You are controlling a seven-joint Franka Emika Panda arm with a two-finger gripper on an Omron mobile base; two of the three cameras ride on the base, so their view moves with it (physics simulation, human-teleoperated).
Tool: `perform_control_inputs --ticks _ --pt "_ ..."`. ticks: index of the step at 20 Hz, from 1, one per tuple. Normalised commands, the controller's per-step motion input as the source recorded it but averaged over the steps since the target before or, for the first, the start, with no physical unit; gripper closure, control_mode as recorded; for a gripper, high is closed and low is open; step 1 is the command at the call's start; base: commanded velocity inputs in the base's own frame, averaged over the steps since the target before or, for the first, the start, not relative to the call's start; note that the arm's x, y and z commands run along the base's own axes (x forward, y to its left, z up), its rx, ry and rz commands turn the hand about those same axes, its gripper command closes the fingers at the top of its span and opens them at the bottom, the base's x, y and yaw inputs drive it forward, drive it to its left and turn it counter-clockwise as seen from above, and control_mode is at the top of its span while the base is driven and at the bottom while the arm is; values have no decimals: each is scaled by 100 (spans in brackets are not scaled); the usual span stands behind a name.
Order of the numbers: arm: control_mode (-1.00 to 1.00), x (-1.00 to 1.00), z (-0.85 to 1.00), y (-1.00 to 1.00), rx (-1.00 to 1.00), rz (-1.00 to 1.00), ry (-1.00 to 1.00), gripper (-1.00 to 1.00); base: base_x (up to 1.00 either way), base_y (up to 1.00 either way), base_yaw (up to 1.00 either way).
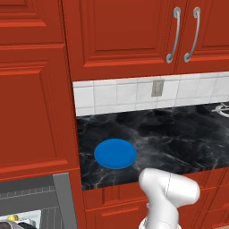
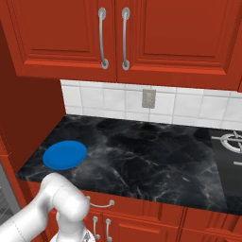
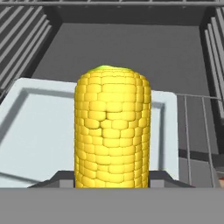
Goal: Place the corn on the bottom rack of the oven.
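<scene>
The yellow corn [image 3: 112,131] stands upright, close to the camera in the hand view, with my gripper [image 3: 112,180] shut on its lower end. Its fingertips show on both sides of the cob. The corn hangs inside the oven [image 3: 131,48], over a pale bluish-white flat panel [image 3: 39,131]. Thin grey wires of the bottom rack [image 3: 195,131] show to the right of that panel. In the left base view the oven [image 1: 65,197] opens at the lower left, and a bit of the corn [image 1: 12,218] shows low inside it.
A round blue plate [image 1: 115,153] [image 2: 64,154] lies on the black marble counter [image 1: 170,138] to the right of the oven. Red cabinets [image 1: 120,36] hang above. Ribbed side rails [image 3: 22,39] line the oven walls. A stove burner [image 2: 232,142] sits at the far right.
</scene>
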Motion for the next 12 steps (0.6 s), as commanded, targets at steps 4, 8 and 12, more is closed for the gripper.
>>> perform_control_inputs --ticks 4,8,12 --pt "-100 23 -17 28 -3 -8 0 100 0 0 0" --pt "-100 24 -13 33 -4 -10 0 100 0 0 0" --pt "-100 21 -10 28 -3 -12 0 100 0 0 0"
